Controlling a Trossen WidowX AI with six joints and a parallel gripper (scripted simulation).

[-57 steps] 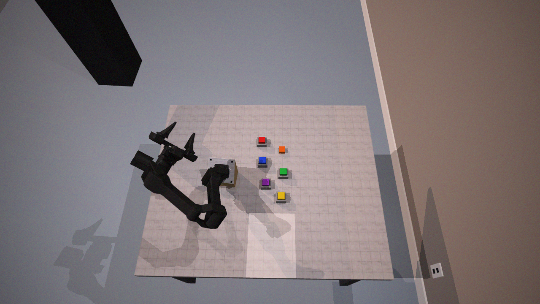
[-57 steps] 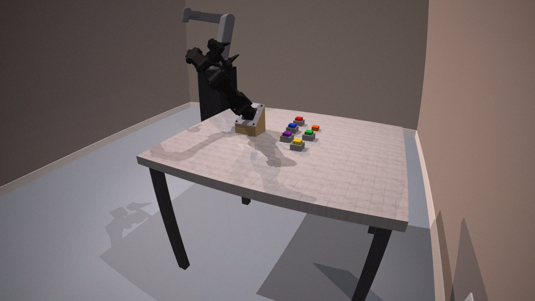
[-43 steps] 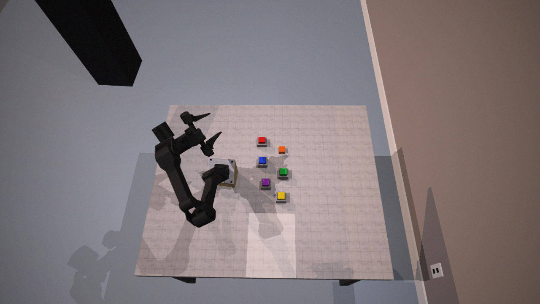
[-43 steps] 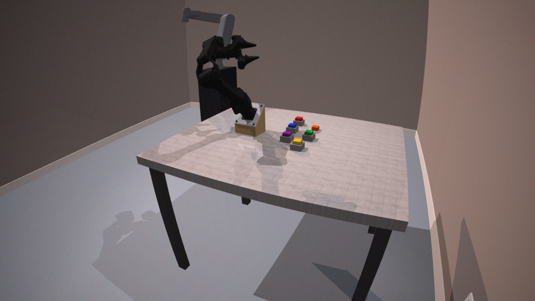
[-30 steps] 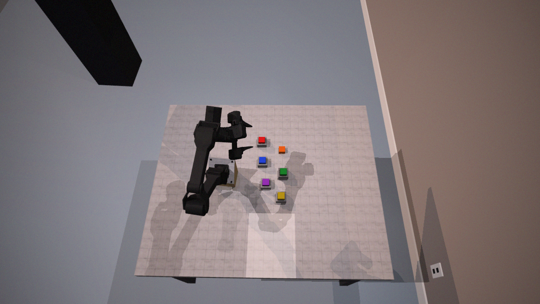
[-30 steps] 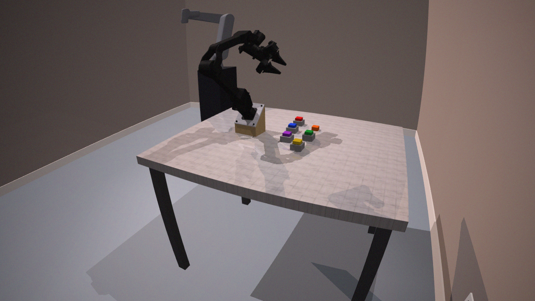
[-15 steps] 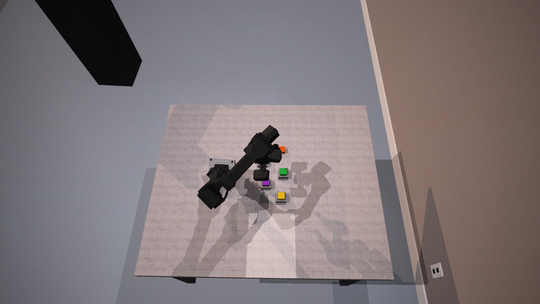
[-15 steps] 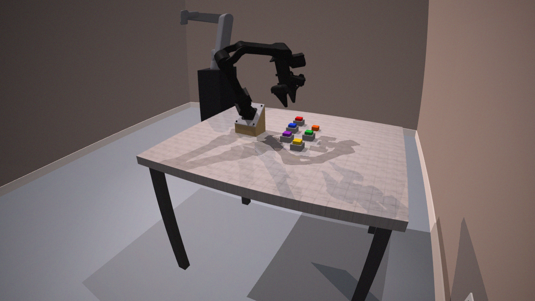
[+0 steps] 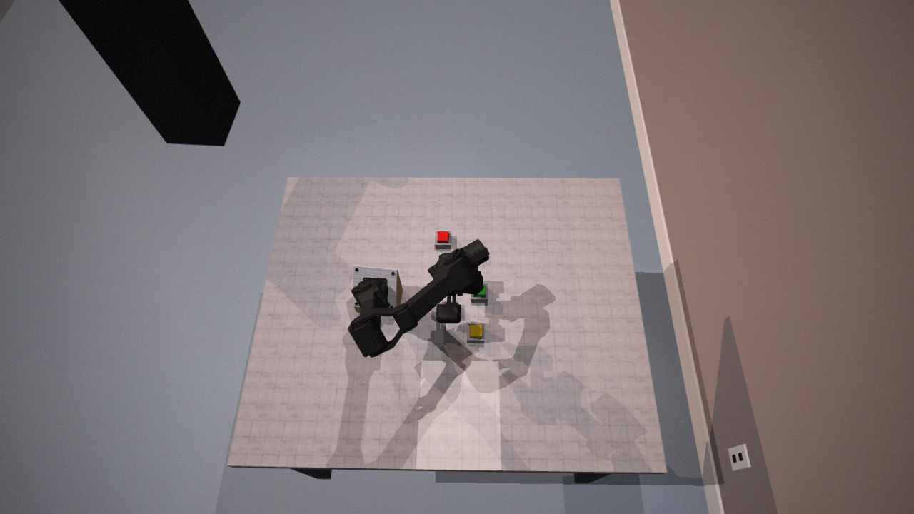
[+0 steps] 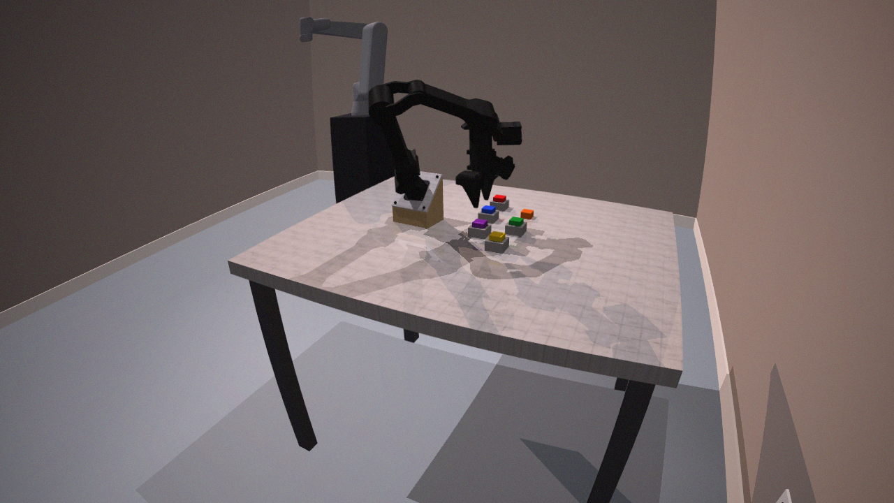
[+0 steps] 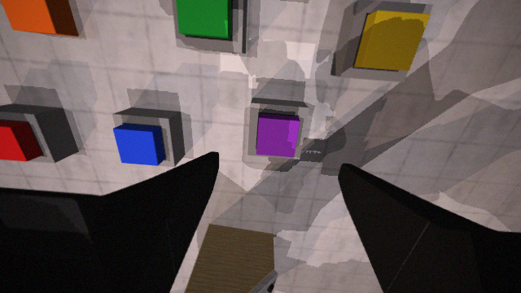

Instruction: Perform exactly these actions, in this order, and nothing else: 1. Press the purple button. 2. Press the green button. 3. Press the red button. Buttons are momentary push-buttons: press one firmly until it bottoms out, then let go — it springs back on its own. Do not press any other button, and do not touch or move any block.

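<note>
The gripper (image 11: 278,171) hangs point-down above the button cluster with its two black fingers spread apart and nothing between them. Seen from the wrist, the purple button (image 11: 278,135) sits on its grey base just ahead of the gap between the fingertips, untouched and well below them. Behind the fingers, toward the arm's foot, a corner of the wooden mounting block (image 11: 232,256) shows.

To the left of the purple button is the blue button (image 11: 137,144), and farther left, at the frame edge, the red button (image 11: 12,140). Beyond the purple one lies the green button (image 11: 203,18), with the yellow button (image 11: 387,41) off to the right and the orange block (image 11: 32,15) at far left.

All rest on the pale gridded table (image 10: 562,300), crossed by overlapping grey shadows of the arm. The table stands on dark legs over a blue-grey floor, brown walls close by. From above, the arm (image 9: 421,297) covers the purple and blue buttons.
</note>
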